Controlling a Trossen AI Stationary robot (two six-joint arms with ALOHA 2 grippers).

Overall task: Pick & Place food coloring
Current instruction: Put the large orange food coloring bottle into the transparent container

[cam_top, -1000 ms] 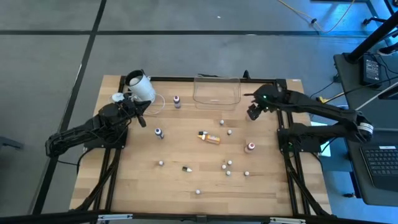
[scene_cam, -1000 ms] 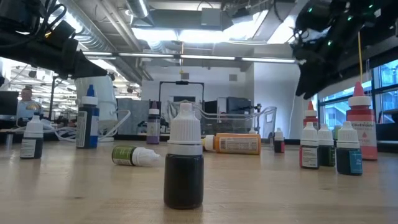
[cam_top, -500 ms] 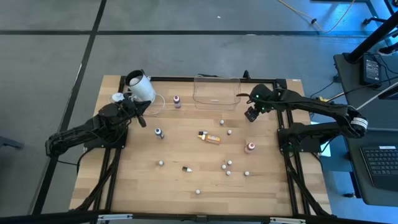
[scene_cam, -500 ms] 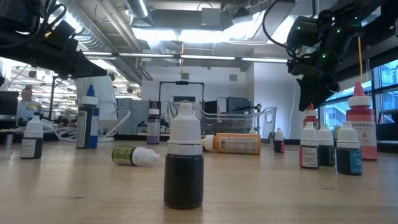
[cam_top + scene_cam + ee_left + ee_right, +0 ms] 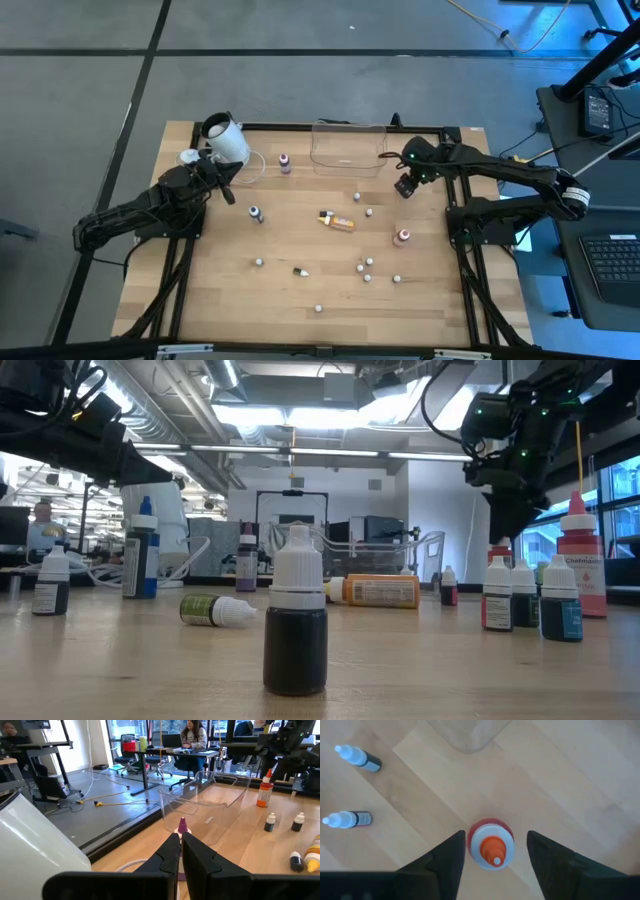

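Small food coloring bottles stand and lie scattered over the wooden table: a purple one (image 5: 285, 162), a blue one (image 5: 255, 213), an orange-yellow one (image 5: 337, 221) on its side, and a red one (image 5: 402, 237). Another red bottle (image 5: 491, 847) with a white cap and orange tip stands upright below my right gripper (image 5: 492, 862). That gripper points steeply down and is open, with one finger on each side of the bottle. In the high view the right gripper (image 5: 405, 186) hides this bottle. My left gripper (image 5: 180, 852) is shut and waits level beside the white cup (image 5: 228, 140).
The clear plastic tub (image 5: 348, 150) stands at the far edge, just left of my right gripper. Two small bottles (image 5: 357, 757) (image 5: 345, 819) stand on the wood near the red one. Several more little bottles (image 5: 366, 268) stand near the middle and front.
My right gripper has come down toward the red bottle by the tub and tipped further downward. The bottles have not moved.
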